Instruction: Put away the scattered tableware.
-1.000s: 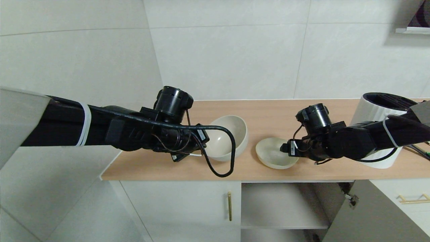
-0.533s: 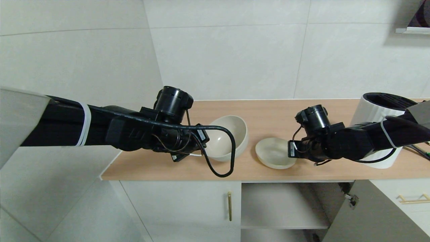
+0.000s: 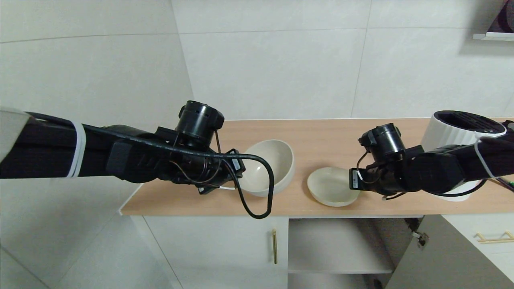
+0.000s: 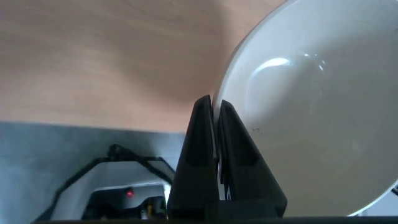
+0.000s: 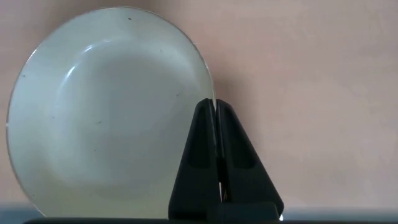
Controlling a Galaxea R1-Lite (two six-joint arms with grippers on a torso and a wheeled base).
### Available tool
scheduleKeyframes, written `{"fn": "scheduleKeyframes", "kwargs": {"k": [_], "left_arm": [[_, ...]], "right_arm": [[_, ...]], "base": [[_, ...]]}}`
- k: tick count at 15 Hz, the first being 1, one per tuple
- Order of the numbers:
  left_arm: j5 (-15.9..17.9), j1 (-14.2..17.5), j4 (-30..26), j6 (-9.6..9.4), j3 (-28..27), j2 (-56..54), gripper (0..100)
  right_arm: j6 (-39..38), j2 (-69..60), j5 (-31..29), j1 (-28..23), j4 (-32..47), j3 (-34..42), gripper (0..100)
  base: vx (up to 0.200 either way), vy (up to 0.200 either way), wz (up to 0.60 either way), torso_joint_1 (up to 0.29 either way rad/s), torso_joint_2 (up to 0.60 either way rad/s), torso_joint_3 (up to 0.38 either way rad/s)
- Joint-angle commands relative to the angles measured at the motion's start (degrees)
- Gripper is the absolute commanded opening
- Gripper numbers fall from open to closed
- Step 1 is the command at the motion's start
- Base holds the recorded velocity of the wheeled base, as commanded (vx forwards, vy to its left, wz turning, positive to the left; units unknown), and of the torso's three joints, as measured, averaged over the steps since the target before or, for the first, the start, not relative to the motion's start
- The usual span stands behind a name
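My left tool (image 4: pixel 215 102) is clamped on the rim of the deep cream bowl (image 3: pixel 268 164), one finger inside and one outside the wall; the bowl is tipped on its side with its opening turned toward my left arm, over the left part of the wooden counter (image 3: pixel 325 136); I cannot tell whether its underside touches the wood. My right tool (image 5: pixel 216 103) is pinched shut on the rim of the shallow pale dish (image 3: pixel 331 185), gripping the edge nearest my right arm; the dish is tilted, its hollow facing up and toward me, near the counter's front edge. Bowl and dish lie close together but apart, the bowl to the left of the dish. A white ribbed cylinder with a dark top (image 3: pixel 461 126) stands on the counter behind my right arm. Below the counter a cupboard door (image 3: pixel 433 257) stands open on a bare white shelf (image 3: pixel 337 263); beside it a closed door carries a brass handle (image 3: pixel 274 246).
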State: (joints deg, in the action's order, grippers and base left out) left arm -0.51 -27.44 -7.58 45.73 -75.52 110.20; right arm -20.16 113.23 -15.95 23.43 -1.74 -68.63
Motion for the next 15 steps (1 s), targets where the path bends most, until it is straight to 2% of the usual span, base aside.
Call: {"fn": "scheduleKeyframes", "kwargs": {"k": [1, 3, 4, 5, 7, 9, 15], "left_arm": [[-0.02, 0.11, 0.02, -1.61, 3.27, -4.56, 0], [0.95, 1.43, 0.2, -6.0, 10.13, -10.53, 0], [1.57, 1.78, 0.11, -6.88, 11.01, -11.77, 0], [3.85, 2.04, 0.11, -8.37, 13.21, -15.02, 0], [5.26, 2.04, 0.11, -9.08, 15.14, -17.13, 0], [5.26, 2.04, 0.11, -8.99, 15.49, -16.51, 0], [5.26, 2.04, 0.2, -9.08, 15.4, -15.46, 0]], "right_arm": [[0.04, -7.14, 2.23, -0.23, 0.16, 4.91, 0], [0.21, -12.86, 7.86, -0.84, 1.39, 7.9, 0], [0.21, -13.82, 8.39, -1.11, 2.27, 8.16, 0], [0.21, -16.37, 8.91, -1.11, 6.31, 8.34, 0], [-0.14, -20.15, 11.37, -1.11, 10.44, 10.1, 0], [0.3, -22.87, 14.63, -2.25, 10.53, 11.68, 0], [0.48, -21.82, 15.33, -2.34, 10.18, 12.03, 0]], "base": [[0.0, 0.0, 0.0, 0.0, 0.0, 0.0], [0.0, 0.0, 0.0, 0.0, 0.0, 0.0], [0.0, 0.0, 0.0, 0.0, 0.0, 0.0], [0.0, 0.0, 0.0, 0.0, 0.0, 0.0], [0.0, 0.0, 0.0, 0.0, 0.0, 0.0], [0.0, 0.0, 0.0, 0.0, 0.0, 0.0], [0.0, 0.0, 0.0, 0.0, 0.0, 0.0]]}}
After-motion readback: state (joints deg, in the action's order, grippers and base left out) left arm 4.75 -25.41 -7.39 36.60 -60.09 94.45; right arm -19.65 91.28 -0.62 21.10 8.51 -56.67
